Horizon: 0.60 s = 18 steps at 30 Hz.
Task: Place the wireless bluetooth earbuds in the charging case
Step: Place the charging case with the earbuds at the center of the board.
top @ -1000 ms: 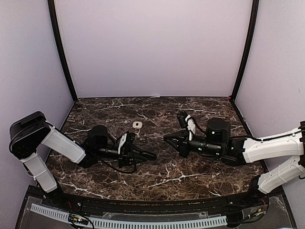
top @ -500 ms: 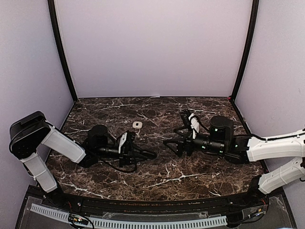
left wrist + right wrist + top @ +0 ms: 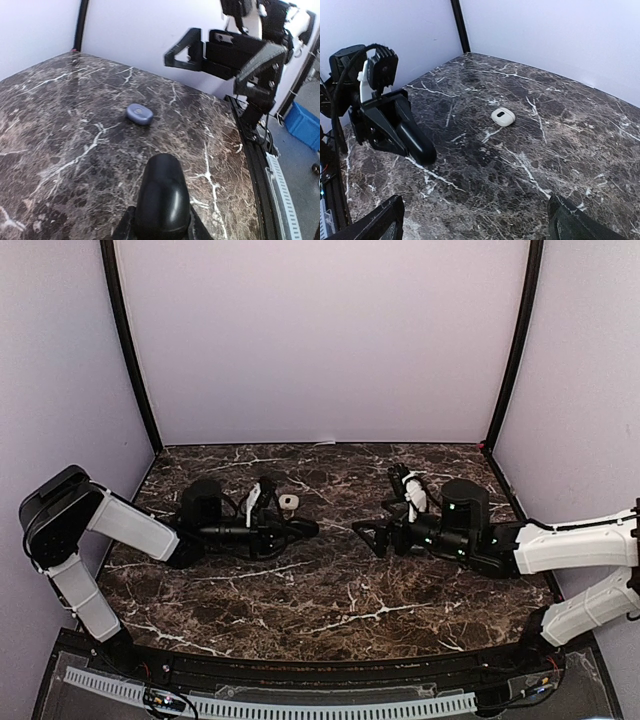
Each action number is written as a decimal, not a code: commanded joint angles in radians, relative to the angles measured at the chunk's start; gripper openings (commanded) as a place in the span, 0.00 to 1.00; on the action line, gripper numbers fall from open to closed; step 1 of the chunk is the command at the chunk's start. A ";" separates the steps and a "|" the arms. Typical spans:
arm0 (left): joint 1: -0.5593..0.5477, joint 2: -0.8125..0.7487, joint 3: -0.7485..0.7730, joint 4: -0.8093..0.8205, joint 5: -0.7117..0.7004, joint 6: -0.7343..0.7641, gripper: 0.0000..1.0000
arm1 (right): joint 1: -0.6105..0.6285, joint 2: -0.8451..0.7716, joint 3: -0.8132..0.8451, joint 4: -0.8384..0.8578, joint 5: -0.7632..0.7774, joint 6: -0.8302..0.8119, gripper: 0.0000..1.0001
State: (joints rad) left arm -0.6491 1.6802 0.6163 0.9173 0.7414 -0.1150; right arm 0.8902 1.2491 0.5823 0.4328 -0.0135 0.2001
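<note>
We can read no text, label, brand, number or sign in any of the views. The white oval case (image 3: 503, 116), near the middle of the right wrist view, carries a small dark mark on its top, but it is too small for us to make out as a letter or a logo.

A dark marbled table (image 3: 330, 610) sits between pale lilac walls (image 3: 320, 340) and black posts (image 3: 130, 350).
</note>
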 commanded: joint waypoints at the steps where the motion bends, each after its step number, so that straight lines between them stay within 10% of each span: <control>1: 0.121 0.013 0.013 -0.044 -0.008 -0.242 0.00 | -0.041 0.028 0.019 0.042 0.062 0.012 0.99; 18: 0.346 0.113 0.221 -0.507 -0.089 -0.352 0.00 | -0.119 0.068 -0.031 0.190 0.162 -0.012 0.98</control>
State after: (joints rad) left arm -0.3222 1.7397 0.7769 0.4995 0.6342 -0.4229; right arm 0.7830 1.2991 0.5728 0.5529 0.1318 0.1951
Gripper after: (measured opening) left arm 0.243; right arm 0.979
